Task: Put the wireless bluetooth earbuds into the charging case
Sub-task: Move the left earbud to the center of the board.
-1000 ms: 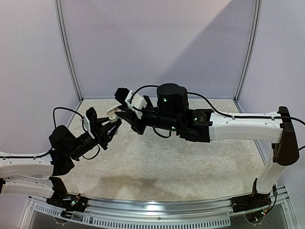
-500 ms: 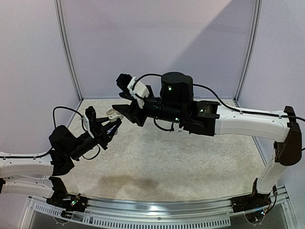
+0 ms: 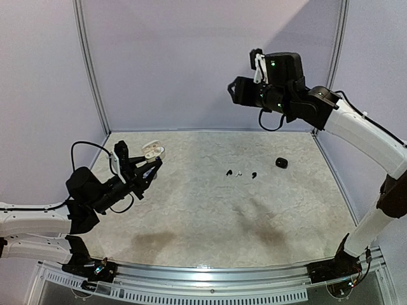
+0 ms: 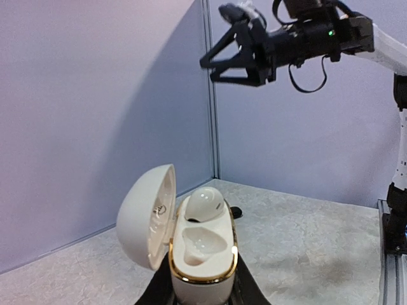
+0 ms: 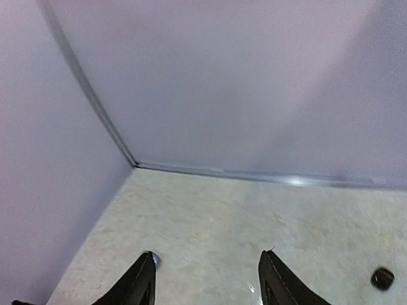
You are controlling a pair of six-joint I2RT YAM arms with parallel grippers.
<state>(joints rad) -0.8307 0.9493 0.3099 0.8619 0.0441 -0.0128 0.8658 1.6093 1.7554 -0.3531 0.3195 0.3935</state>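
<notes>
My left gripper [image 3: 150,164] is shut on an open white charging case [image 3: 152,151] with a gold rim and holds it above the table's left side. In the left wrist view my left gripper [image 4: 202,293] holds the case [image 4: 202,270] upright, lid [image 4: 145,216] swung left. One white earbud [image 4: 205,204] sits in the far socket; the near socket [image 4: 202,244] is empty. Three tiny earbuds [image 3: 229,172], [image 3: 238,173], [image 3: 254,175] lie mid-table. My right gripper [image 3: 234,93] is open and empty, raised high at the back right; it also shows in its own view [image 5: 206,276].
A small black case [image 3: 281,162] lies on the table at the right, and shows in the right wrist view [image 5: 382,277]. Purple walls with metal corner posts [image 3: 89,67] close in the left, back and right sides. The floor is pale speckled stone.
My right arm has swung up and away to the back right from above the white case, uncovering the earbuds and black case on the table. My left arm and the case have not moved.
</notes>
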